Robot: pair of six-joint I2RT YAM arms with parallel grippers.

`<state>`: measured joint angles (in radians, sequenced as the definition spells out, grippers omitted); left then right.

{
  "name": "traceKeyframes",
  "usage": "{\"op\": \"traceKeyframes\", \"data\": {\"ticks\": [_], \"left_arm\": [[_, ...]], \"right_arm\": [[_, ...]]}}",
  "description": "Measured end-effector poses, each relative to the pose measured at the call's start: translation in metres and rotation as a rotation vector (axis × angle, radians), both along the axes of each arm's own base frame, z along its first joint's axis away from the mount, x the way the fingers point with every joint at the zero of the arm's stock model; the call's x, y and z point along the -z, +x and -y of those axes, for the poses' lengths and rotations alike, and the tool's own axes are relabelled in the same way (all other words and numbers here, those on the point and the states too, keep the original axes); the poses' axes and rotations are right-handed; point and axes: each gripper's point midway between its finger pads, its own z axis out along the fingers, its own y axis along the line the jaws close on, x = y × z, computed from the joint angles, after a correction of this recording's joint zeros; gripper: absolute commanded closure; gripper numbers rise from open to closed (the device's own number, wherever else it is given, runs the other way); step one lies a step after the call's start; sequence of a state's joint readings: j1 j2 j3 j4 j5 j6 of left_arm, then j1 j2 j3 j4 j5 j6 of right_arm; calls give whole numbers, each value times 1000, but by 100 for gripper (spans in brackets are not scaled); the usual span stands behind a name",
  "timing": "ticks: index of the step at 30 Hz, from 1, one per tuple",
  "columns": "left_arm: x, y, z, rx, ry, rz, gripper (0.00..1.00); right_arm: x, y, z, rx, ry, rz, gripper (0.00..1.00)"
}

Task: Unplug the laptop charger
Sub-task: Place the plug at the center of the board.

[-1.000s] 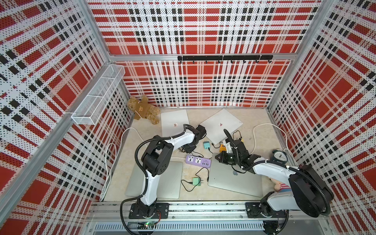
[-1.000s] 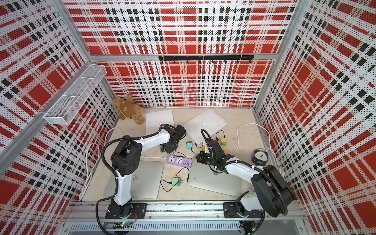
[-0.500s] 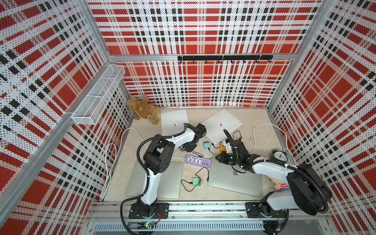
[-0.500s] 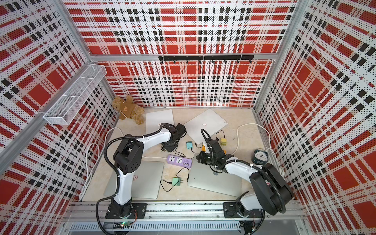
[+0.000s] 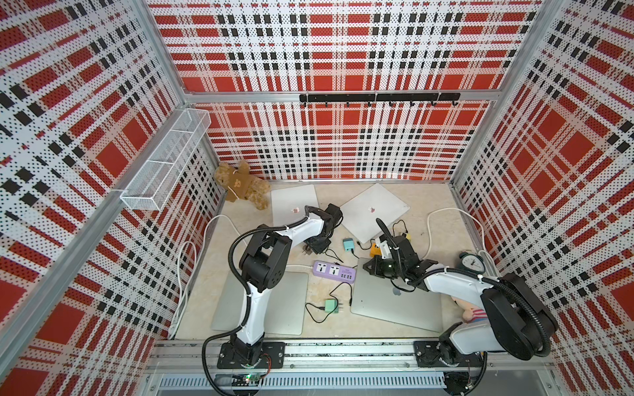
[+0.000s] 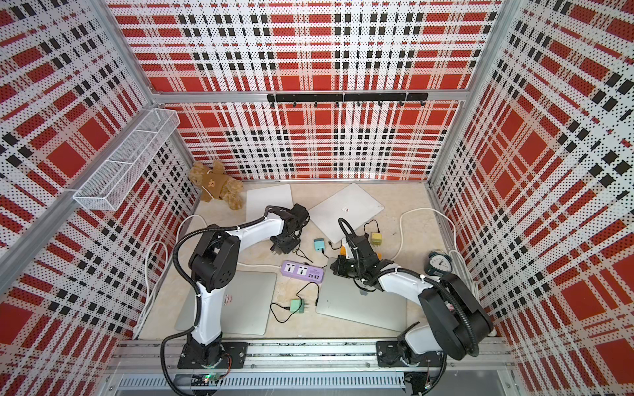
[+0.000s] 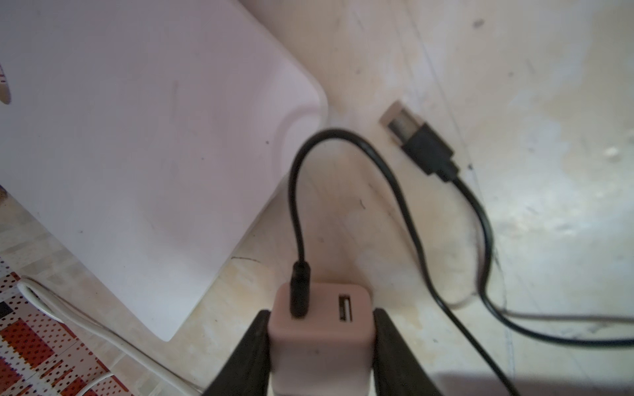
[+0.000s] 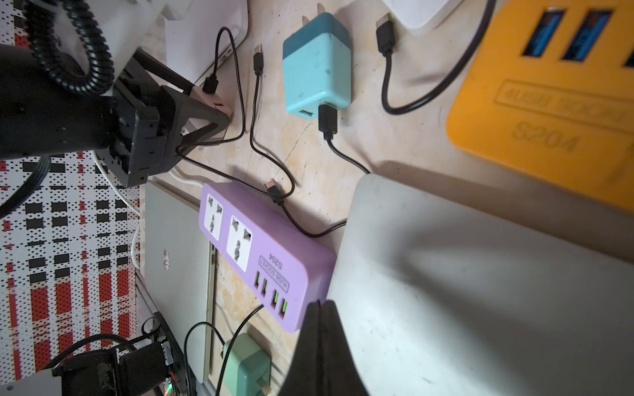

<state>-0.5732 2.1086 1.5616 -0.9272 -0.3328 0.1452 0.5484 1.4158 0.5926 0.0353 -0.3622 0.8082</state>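
My left gripper (image 7: 320,343) is shut on a pinkish laptop charger (image 7: 320,329), held clear of the purple power strip (image 5: 333,271). A black cable (image 7: 298,192) runs out of the block. Its loose plug (image 7: 408,127) lies on the table beside the corner of a pale laptop (image 7: 137,137). In both top views this gripper (image 5: 314,245) (image 6: 283,245) hangs between that laptop and the strip (image 6: 302,271). My right gripper (image 8: 320,308) is shut and holds nothing; it rests at the corner of a grey laptop (image 8: 463,291) next to the strip (image 8: 260,253).
A blue charger (image 5: 349,244), a green charger (image 5: 331,306), an orange power strip (image 5: 374,250) and a yellow charger (image 6: 376,238) lie around with loose black cables. Closed laptops (image 5: 374,211) (image 5: 288,308) cover much of the table. Teddy bear (image 5: 242,185) far left, clock (image 5: 471,262) right.
The left arm's elbow has shifted slightly. Both grippers stay in place with the same grip.
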Motion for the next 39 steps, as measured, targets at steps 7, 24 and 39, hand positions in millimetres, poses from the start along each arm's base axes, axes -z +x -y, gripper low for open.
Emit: {"op": "traceKeyframes", "data": {"ticks": [7,24,39], "left_arm": [[0,5,2,3,-31,6,54],[4,12,8,-6,-98,21,40],[-35,7,5,-27,-156,94,37]], "right_arm": [[0,0,0,-3,-2,0,98],[4,-4,2,-2,-14,-20,98],[-23,8,0,-1,-18,36,95]]}}
